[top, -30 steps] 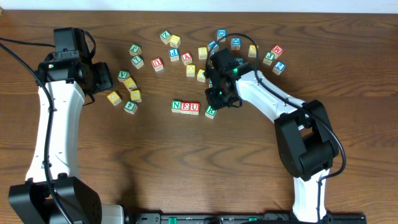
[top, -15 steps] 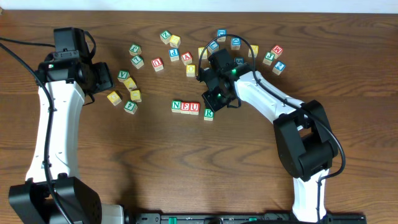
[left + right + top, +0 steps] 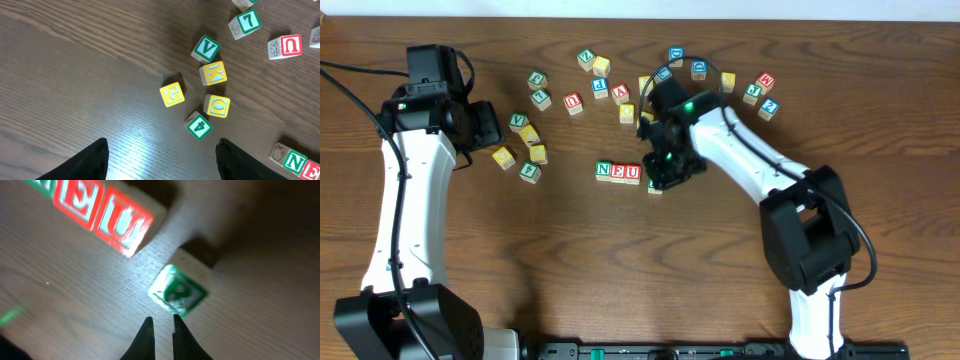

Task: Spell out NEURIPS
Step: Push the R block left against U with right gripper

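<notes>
So the N cube, E cube and U cube sit side by side in a tidy row mid-table, touching each other. N has a green face, E and U are red. The green R cube is just beside the U but not in line with it. It sits a bit toward the robot's side, squared up with the row, with a small gap between them.

The right tool hangs right over that R, fingers pinched nearly together with nothing between them. The tips sit at the cube's near edge, and I can't tell if they touch it.

The left tool is spread wide and empty, off to the left above a cluster with a yellow G cube, yellow K cube, yellow O cube and green V cube.

The other scattered cubes lie along the far side, and they're too small for me to pick out I, P or S.
</notes>
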